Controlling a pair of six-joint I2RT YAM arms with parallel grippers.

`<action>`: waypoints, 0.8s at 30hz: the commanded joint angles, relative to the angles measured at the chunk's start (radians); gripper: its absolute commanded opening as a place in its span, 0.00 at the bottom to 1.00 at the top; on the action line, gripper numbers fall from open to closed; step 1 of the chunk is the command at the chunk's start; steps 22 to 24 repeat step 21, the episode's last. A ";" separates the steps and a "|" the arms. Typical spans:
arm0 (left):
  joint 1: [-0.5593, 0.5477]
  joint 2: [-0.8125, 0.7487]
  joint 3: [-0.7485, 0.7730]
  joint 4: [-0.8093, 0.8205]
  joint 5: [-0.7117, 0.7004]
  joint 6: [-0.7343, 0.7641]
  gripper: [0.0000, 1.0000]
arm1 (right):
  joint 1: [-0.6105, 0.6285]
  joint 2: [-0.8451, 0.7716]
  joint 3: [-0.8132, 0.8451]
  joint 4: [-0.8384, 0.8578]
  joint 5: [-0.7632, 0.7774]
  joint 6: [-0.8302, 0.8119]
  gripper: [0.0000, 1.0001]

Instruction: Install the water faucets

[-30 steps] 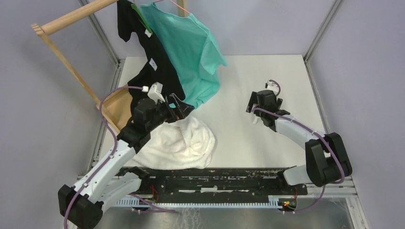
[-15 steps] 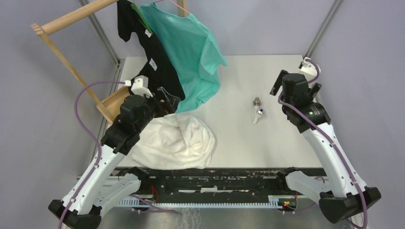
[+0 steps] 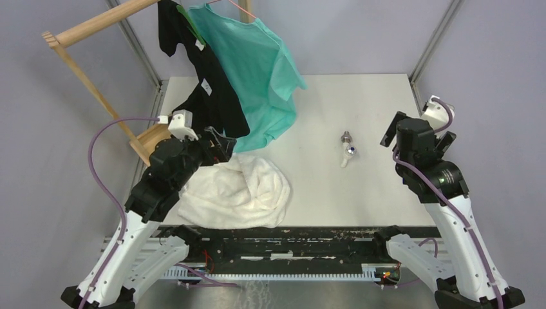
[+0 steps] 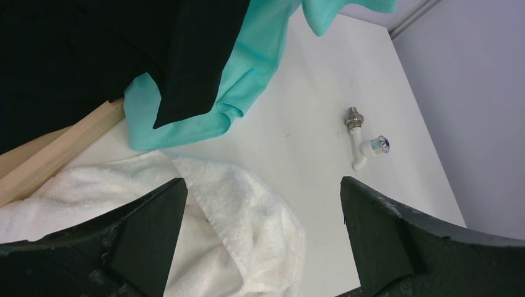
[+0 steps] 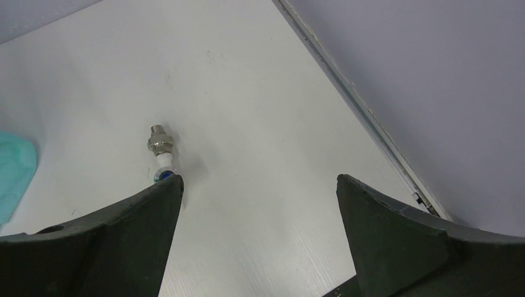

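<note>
The water faucet lies on the white table right of centre: a silver threaded fitting [image 3: 346,136] joined to a white spout with a blue dot [image 3: 349,152]. It also shows in the left wrist view [image 4: 365,150], and in the right wrist view its fitting [image 5: 160,143] shows beside the left fingertip. My right gripper [image 3: 391,136] [image 5: 259,178] is open and empty, raised to the right of the faucet. My left gripper [image 3: 222,145] [image 4: 261,182] is open and empty over the white towel, far left of the faucet.
A white towel [image 3: 238,190] is heaped on the table's near left. A black shirt [image 3: 212,96] and a teal shirt [image 3: 257,71] hang from a wooden rack [image 3: 96,90] at the back left. The table's right rail [image 5: 359,117] runs close to my right gripper.
My right gripper has lifted off the faucet and swung right and back, leaving it on the table. My left arm has drawn back to the left.
</note>
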 commanded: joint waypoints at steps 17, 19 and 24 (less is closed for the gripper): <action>-0.002 0.015 -0.001 -0.001 0.145 0.110 0.99 | -0.002 -0.062 -0.029 0.004 0.020 0.026 1.00; -0.002 0.020 -0.004 0.003 0.147 0.109 0.99 | -0.002 -0.053 -0.029 0.008 -0.002 0.005 1.00; -0.001 0.028 -0.006 0.008 0.144 0.110 0.99 | -0.002 -0.044 -0.028 0.003 0.000 0.004 1.00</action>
